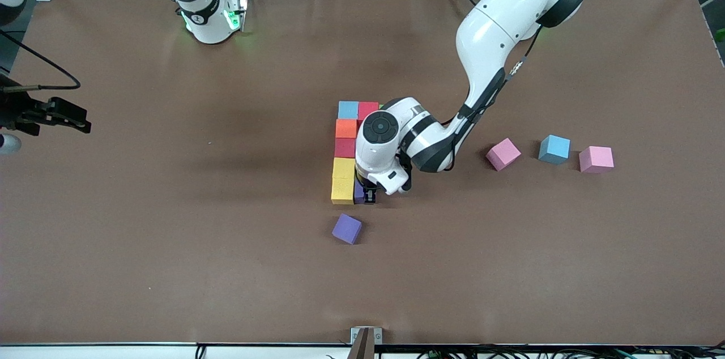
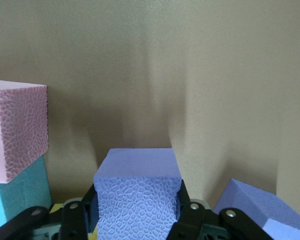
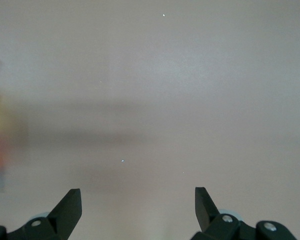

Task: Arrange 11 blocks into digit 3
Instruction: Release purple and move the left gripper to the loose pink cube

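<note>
Blocks [image 1: 344,158] form a column mid-table; our left gripper [image 1: 367,195] clasps a purple block [image 2: 137,195] beside the yellow one [image 1: 342,190], at its 3 o'clock. Releasing crookedly could nudge the column. Our right gripper [image 3: 137,207] waits, gaping, over bare table.

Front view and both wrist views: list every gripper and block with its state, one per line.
left gripper: down at the figure, a purple block between its fingers
right gripper: open, empty, waiting over bare table
column of blocks: placed, touching in a line
loose purple block: lying apart, nearer the front camera
two pink blocks and a blue one: loose, unplaced
</note>
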Available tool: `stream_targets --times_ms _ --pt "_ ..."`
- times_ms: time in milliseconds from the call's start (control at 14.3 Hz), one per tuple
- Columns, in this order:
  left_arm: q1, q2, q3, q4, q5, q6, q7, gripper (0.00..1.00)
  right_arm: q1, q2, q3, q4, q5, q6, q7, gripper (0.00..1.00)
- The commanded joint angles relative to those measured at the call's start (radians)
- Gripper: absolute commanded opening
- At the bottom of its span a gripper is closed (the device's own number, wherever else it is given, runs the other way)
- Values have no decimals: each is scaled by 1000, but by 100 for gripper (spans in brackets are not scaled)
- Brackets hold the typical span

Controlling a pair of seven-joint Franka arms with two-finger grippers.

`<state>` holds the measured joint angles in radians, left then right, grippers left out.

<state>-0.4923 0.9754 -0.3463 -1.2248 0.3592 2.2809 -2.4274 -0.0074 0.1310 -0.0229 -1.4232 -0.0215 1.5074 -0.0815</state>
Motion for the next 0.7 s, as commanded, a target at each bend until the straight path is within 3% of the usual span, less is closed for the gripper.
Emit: stream_targets --times_ms 0,140,629 --pt "-15 23 13 24 -5 18 40 100 -13 -91 15 -110 -8 8 9 100" --pt "-17 20 15 19 -2 14 48 100 -16 -138 14 -172 -5 22 9 100" --pt "0 -73 12 13 6 -86 51 100 -14 -200 11 -163 -3 -29 8 100"
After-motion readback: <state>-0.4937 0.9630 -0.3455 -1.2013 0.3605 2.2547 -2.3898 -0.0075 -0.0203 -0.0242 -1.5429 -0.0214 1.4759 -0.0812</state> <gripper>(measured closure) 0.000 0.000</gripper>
